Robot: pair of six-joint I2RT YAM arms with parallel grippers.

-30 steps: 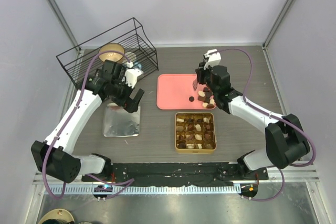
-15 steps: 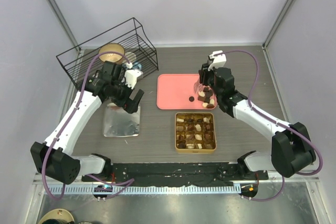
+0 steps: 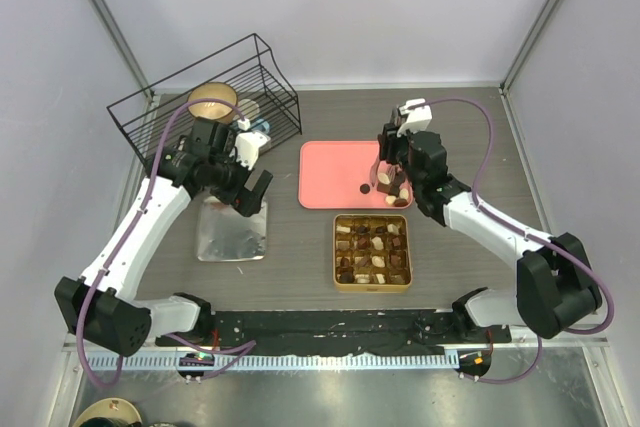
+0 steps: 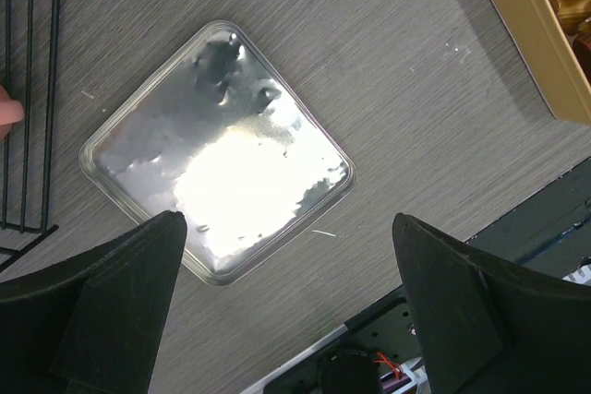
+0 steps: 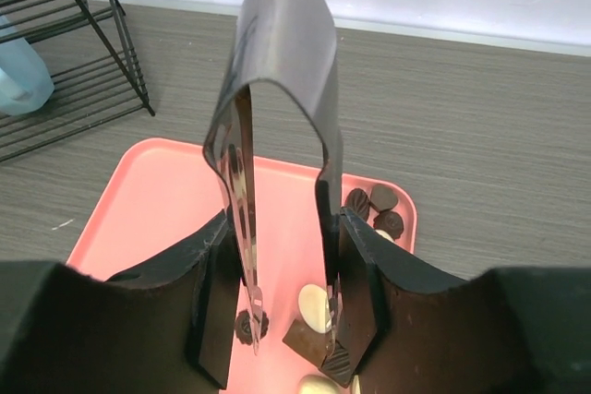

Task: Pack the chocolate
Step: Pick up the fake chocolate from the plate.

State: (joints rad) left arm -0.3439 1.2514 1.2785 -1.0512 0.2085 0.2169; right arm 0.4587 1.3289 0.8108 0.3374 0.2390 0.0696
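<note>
Several small chocolates (image 3: 392, 187) lie at the right end of the pink tray (image 3: 330, 172), with one round dark piece (image 3: 364, 188) apart from them. My right gripper (image 3: 386, 161) holds metal tongs (image 5: 277, 89). The tong tips hang open just above the tray, straddling a round dark chocolate (image 5: 249, 323), a cream oval (image 5: 314, 306) and a brown square (image 5: 307, 340). The gold gridded tin (image 3: 372, 251) in front of the tray holds several chocolates. My left gripper (image 3: 255, 192) is open and empty above the silver lid (image 4: 217, 149).
A black wire basket (image 3: 205, 97) stands at the back left with a bowl (image 3: 212, 100) inside. The silver lid (image 3: 232, 232) lies left of the gold tin, whose corner shows in the left wrist view (image 4: 536, 34). More dark chocolates (image 5: 379, 202) lie near the tray's far corner.
My right gripper with the tongs has shifted slightly right over the chocolates on the tray. The left arm has barely moved.
</note>
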